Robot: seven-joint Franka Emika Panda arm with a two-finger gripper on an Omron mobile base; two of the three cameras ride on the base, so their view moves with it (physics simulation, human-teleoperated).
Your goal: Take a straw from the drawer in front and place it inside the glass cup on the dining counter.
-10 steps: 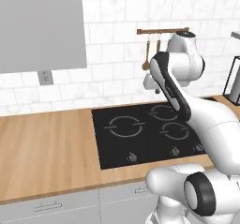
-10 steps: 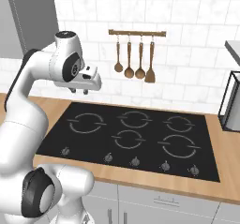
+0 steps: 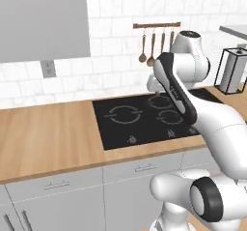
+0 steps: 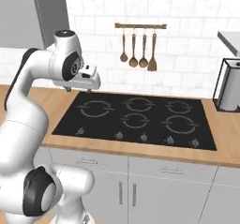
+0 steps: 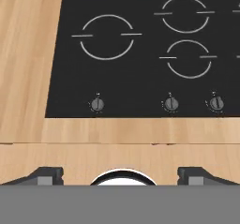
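Note:
My gripper (image 5: 121,175) is open and empty, its two dark fingertips (image 5: 49,174) set wide apart. It hovers over the floor in front of a narrow wooden worktop (image 5: 117,153), just ahead of a black stovetop (image 5: 140,78) and its knobs. From the base views the gripper (image 4: 80,89) (image 3: 155,93) hangs in front of the worktop, short of the stovetop (image 4: 136,115). The straw, the glass cup, the dining counter and the task's drawer are out of view.
Grey cabinet drawers with bar handles (image 3: 55,184) (image 4: 171,170) sit closed under the worktop (image 3: 48,138). Wooden utensils (image 4: 138,49) hang on the tiled wall. A grey container in a dark frame (image 4: 229,87) stands at the worktop's right end.
The whole picture has shifted slightly, so the base has moved a little. The arm keeps the same pose in front of the worktop, and the gripper stays open.

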